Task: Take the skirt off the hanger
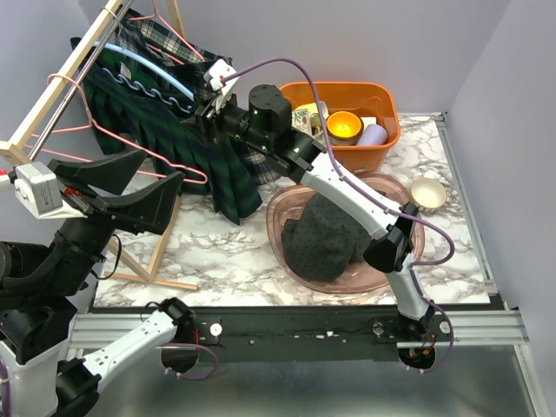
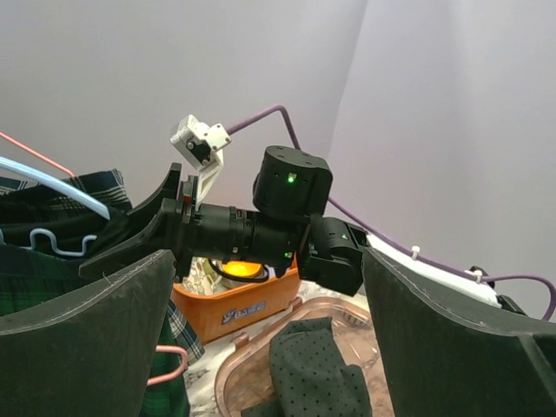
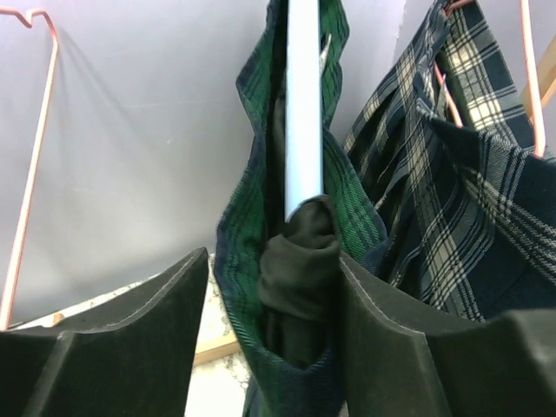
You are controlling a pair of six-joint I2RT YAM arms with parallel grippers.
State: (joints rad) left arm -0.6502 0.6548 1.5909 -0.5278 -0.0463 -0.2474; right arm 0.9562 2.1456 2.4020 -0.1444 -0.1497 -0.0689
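At the far left, the wooden rack keeps the garments off the table, so the skirt hangs freely from the light blue hanger, its green plaid pleats dropping towards the marble top. The waistband is still looped over the hanger bar, so the removal looks not yet done.

Above the rack's foot, the left gripper hovers in front of the skirt's lower edge. Its fingers are spread wide, holding and touching nothing. It appears placed to steady or receive the cloth.

Further right, the right gripper reaches in at waistband height, probably because that is where the skirt must be pulled free. Its fingers are spread and straddle the bunched waistband and its dark lining. The right-hand finger lies against the fabric, the other stands apart, and nothing is pinched.

Beyond it, a second plaid garment hangs alongside.
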